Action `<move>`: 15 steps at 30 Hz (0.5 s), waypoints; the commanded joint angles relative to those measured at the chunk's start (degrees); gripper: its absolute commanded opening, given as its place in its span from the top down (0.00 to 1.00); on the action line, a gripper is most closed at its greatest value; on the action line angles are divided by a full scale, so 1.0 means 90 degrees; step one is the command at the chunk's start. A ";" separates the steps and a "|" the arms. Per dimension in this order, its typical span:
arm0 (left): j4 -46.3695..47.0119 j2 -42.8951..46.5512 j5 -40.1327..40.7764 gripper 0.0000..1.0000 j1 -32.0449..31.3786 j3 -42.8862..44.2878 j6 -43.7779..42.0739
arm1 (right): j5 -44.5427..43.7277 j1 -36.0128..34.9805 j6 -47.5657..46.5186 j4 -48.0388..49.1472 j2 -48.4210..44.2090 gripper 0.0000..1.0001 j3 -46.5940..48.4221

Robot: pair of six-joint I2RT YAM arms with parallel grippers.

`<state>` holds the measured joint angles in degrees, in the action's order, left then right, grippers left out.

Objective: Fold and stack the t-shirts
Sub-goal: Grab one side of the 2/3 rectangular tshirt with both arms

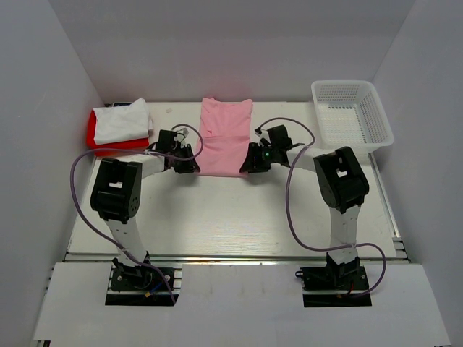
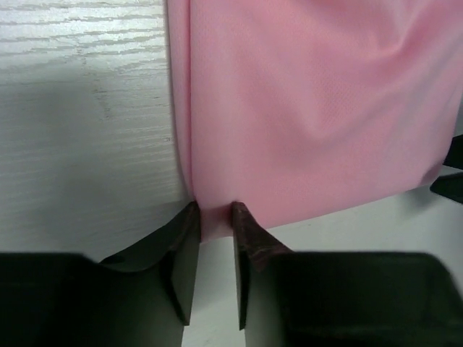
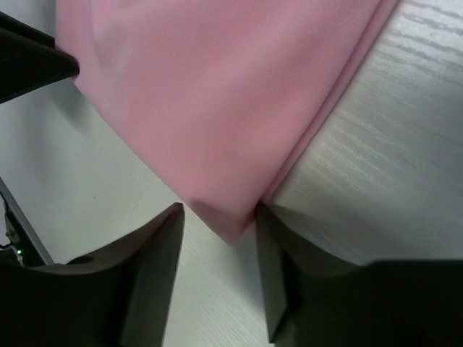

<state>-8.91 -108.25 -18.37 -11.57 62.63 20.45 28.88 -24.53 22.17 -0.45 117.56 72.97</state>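
The light pink t-shirt [image 1: 226, 137] lies folded into a long strip at the table's middle back. My left gripper [image 1: 189, 165] is at its near-left corner; in the left wrist view the jaws [image 2: 215, 210] stand narrow, closing around the pink cloth [image 2: 311, 108] but not yet pinching it. My right gripper [image 1: 249, 165] is at the near-right corner; its jaws [image 3: 219, 213] stand apart around the pink corner [image 3: 217, 94] without gripping it. The white t-shirt [image 1: 123, 119] lies folded on the bright red one [image 1: 105, 141] at the back left.
A white mesh basket [image 1: 351, 116] stands at the back right. White walls close in the table on three sides. Purple cables loop beside both arms.
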 commanded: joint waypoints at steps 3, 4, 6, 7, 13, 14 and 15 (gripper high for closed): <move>0.0013 -0.0062 -0.0243 0.78 -0.0003 -0.0338 -0.0075 | 0.0160 -0.0067 0.0134 0.0177 0.0336 0.61 -0.0149; 0.0013 -0.0120 -0.0244 0.89 -0.0003 -0.0338 -0.0075 | 0.0198 -0.0057 0.0134 0.0177 0.0365 0.68 -0.0149; 0.0013 -0.0121 -0.0303 1.00 -0.0003 -0.0338 -0.0075 | 0.0218 -0.0076 0.0183 0.0196 0.0385 0.77 -0.0188; -0.0074 -0.0121 -0.0390 1.00 -0.0003 -0.0406 -0.0075 | 0.0209 -0.0067 0.0192 0.0225 0.0318 0.85 -0.0284; -0.0074 0.1057 -0.0751 1.00 -0.0149 -0.1420 0.0149 | 0.0199 -0.0145 0.0300 0.0323 -0.0803 1.00 -0.1192; -0.0162 0.1273 -0.0752 1.00 -0.0150 -0.1567 0.0150 | 0.0180 -0.0174 0.0319 0.0294 -0.0932 1.00 -0.1310; -0.0163 0.1478 -0.0906 1.00 -0.0237 -0.1839 0.0247 | 0.0179 -0.0203 0.0339 0.0072 -0.1223 1.00 -0.1611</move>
<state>-5.63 -100.62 -23.83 -12.12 50.65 21.76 30.44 -25.34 25.06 3.20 112.68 62.30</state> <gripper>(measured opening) 0.025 0.012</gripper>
